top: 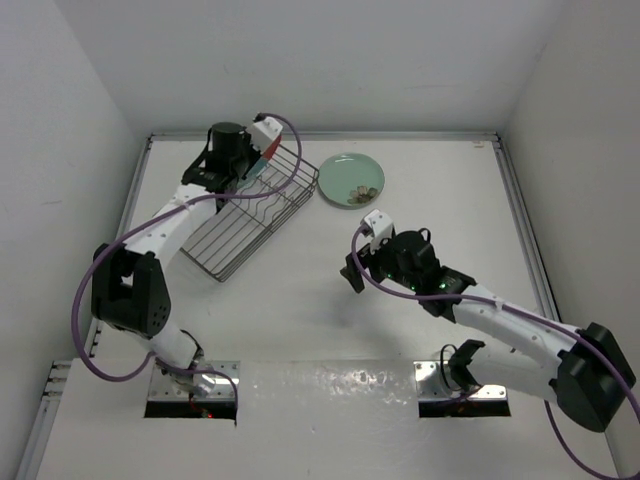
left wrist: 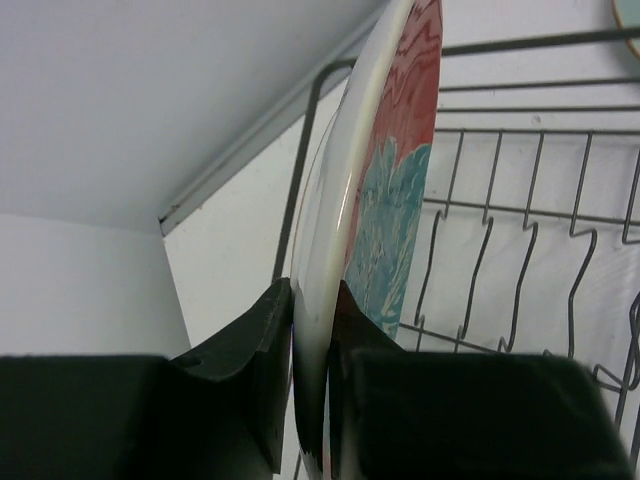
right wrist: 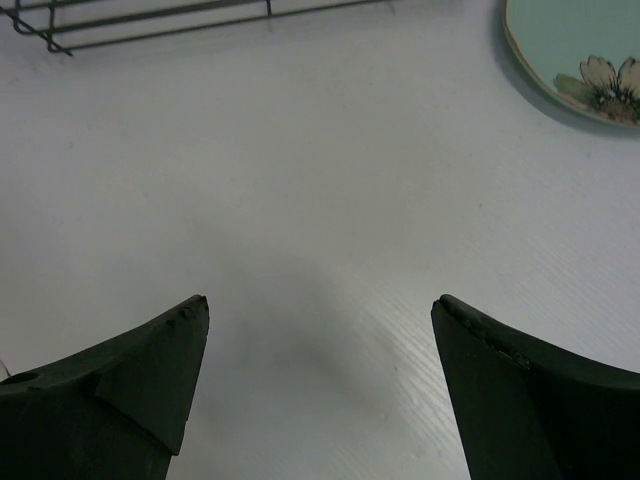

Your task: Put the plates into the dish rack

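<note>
2 fingers of the left gripper (left wrist: 312, 300) are clamped on the rim of the red-and-teal plate (left wrist: 395, 190), 1 on the white underside and 1 on the painted face, so the plate stands on edge and its disc rises straight away from the jaws. Just beyond it, on the painted side, lie the wavy divider wires of the dish rack (left wrist: 520, 215). In the top view the plate sits over the rack's far corner, and the rack's long axis runs from near-left to far-right. Whether the lower rim already rests between 2 dividers is hidden. The coming move probably turns on keeping the plate's plane in line with a gap between those wires as it goes down. The right gripper (right wrist: 320, 330) hangs empty with its jaws wide apart over the bare table (top: 300, 300). The mint-green plate (right wrist: 570, 50) lies flat, face up, ahead of it and to its right, just beside the rack's far-right end. The right arm is clearly the nearer to it.
</note>
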`<state>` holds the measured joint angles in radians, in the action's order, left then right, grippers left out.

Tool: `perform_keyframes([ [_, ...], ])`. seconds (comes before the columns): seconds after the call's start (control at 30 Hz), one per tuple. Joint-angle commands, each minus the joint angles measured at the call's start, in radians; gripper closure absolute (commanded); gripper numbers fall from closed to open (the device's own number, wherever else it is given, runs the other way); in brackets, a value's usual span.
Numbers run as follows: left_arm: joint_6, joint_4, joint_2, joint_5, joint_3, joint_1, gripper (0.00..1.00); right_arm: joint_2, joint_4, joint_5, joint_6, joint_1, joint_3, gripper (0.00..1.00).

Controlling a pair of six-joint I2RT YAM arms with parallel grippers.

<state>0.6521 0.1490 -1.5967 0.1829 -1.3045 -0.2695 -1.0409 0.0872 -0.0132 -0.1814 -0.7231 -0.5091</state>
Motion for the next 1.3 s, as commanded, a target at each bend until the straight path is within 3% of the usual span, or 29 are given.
perform_keyframes([
  [0.0,0.050,-0.247,0.092,0.053,-0.119,-0.013,1.00,-0.022,0.108,-0.021,-0.030,-0.004,-0.060,0.10],
  [0.17,0.035,-0.236,0.115,0.056,-0.171,-0.014,1.00,-0.018,0.106,0.004,-0.013,-0.004,-0.063,0.09],
  [0.4,-0.237,-0.064,0.176,-0.028,-0.254,-0.013,1.00,0.035,0.075,0.012,0.060,-0.004,-0.107,0.07],
  [0.57,-0.353,0.104,0.228,-0.323,-0.305,-0.013,1.00,0.079,0.069,0.029,0.123,-0.001,-0.207,0.01],
  [0.77,-0.261,0.257,0.294,-0.776,-0.224,-0.013,1.00,0.090,0.013,0.016,0.212,0.072,-0.318,0.01],
  [0.9,-0.151,0.348,0.302,-0.876,-0.182,-0.013,1.00,0.097,0.020,-0.170,0.184,0.209,-0.325,0.01],
  [1.03,-0.101,0.391,0.302,-0.982,-0.135,-0.013,1.00,0.081,0.029,-0.266,0.160,0.221,-0.348,0.01],
  [1.27,-0.075,0.394,0.307,-1.016,-0.098,-0.037,1.00,-0.036,0.066,-0.410,0.115,0.218,-0.370,0.01],
])
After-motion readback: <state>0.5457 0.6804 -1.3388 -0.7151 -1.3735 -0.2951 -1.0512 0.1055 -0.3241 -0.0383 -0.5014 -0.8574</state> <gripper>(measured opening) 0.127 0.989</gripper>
